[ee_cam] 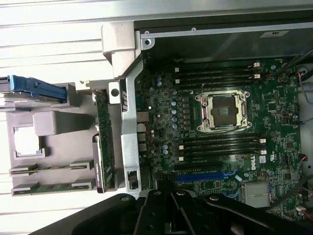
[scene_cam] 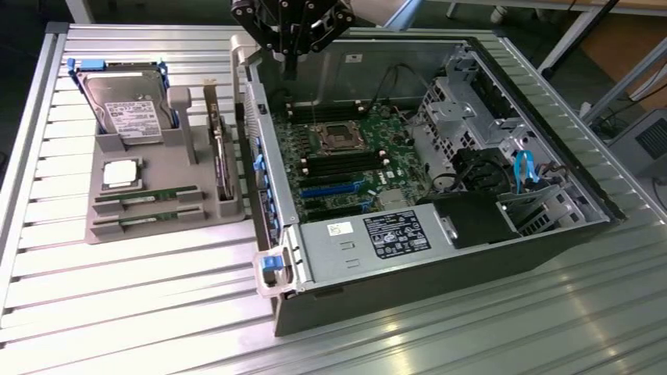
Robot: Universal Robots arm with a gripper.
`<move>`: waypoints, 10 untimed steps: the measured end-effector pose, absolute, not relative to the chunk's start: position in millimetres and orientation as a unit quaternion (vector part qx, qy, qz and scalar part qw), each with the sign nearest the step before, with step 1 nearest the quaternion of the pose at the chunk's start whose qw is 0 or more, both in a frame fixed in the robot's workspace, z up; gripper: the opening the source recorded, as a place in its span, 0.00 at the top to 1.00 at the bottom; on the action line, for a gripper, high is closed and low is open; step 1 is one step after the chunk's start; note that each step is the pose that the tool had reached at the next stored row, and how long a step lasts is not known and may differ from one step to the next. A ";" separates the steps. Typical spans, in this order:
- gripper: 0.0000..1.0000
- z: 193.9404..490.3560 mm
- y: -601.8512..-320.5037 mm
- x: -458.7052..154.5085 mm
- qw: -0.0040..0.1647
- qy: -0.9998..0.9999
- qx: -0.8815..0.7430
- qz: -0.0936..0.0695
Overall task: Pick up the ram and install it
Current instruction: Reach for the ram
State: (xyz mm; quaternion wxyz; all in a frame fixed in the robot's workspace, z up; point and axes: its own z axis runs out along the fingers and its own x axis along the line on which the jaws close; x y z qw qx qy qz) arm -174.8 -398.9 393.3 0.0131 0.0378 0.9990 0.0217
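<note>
1. Exterior view:
   - The gripper hangs over the far edge of the open computer case, above the motherboard. Its fingers are together and carry nothing.
   - The ram lies in a groove of the grey holder, which stands on the table at the exterior view's left of the case. A second, similar stick sits in the next groove, and the hard drive stands at the holder's far end.
   - Judged from this, the pickup is not yet done. The ram is well apart from the gripper, and nothing has been installed.
   - The ram looks like a thin green strip with a pale band along it, seated low between grey end blocks.

2. Wrist view:
   - The gripper shows as dark linkage, closed and empty, over the board.
   - The long black memory slots on either side of the processor socket look bare.
   - The ram rests in the holder outside the case wall, a narrow strip seen edge-on.
</note>
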 end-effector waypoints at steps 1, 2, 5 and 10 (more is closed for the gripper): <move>0.90 393.3 -398.9 -175.0 0.013 0.999 0.038 0.022; 0.90 393.3 -398.9 -175.2 0.013 0.999 0.038 0.022; 0.90 393.3 -398.9 -176.4 0.013 0.999 0.038 0.022; 0.90 393.3 -398.9 -181.8 0.013 0.999 0.038 0.022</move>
